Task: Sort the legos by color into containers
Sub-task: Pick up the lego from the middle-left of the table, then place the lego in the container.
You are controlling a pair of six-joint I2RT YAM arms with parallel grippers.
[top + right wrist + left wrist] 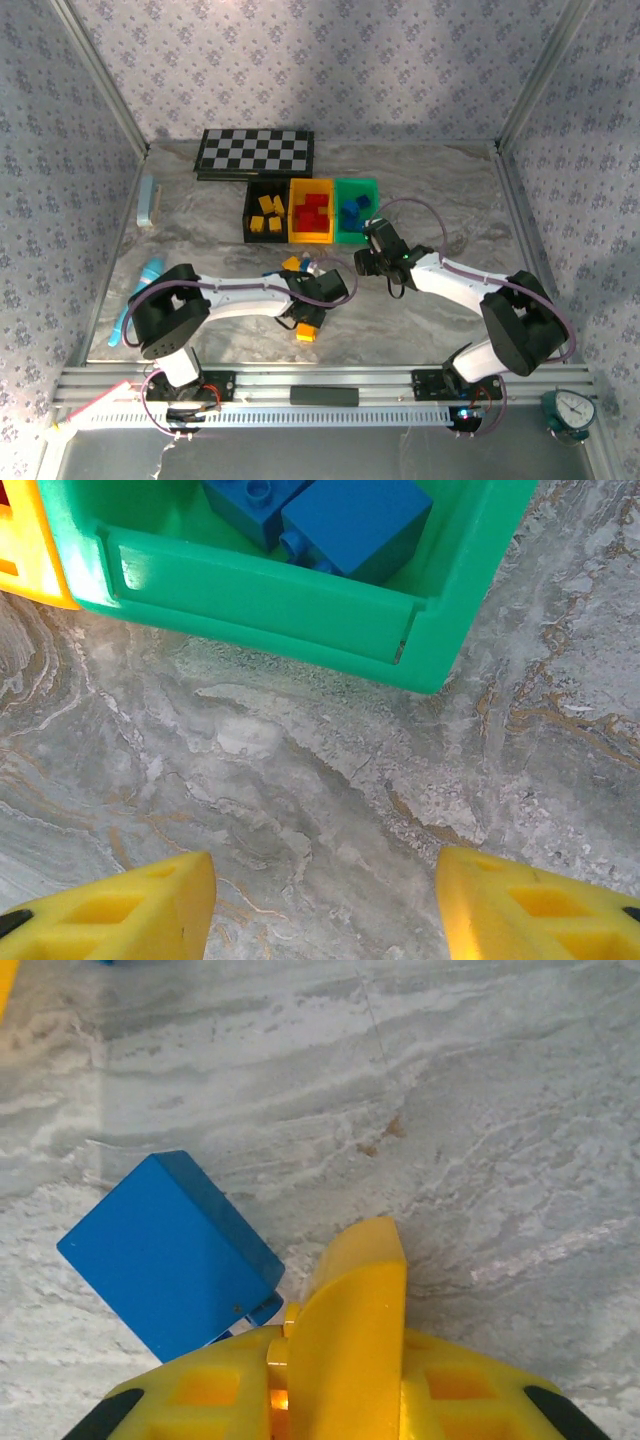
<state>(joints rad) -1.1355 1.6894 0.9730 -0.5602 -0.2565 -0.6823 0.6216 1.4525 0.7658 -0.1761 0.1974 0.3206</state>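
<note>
Blue lego (165,1255) lies on the table (480,1110) just beside the left gripper (352,1250), which is partly closed.

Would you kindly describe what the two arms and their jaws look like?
The left arm and right arm each have white links between bulky black joints, with a thin purple cable looping alongside. Their bases are bolted to a silver rail. The jaws are bright yellow plastic with moulded hollows and black patches near the base.
</note>
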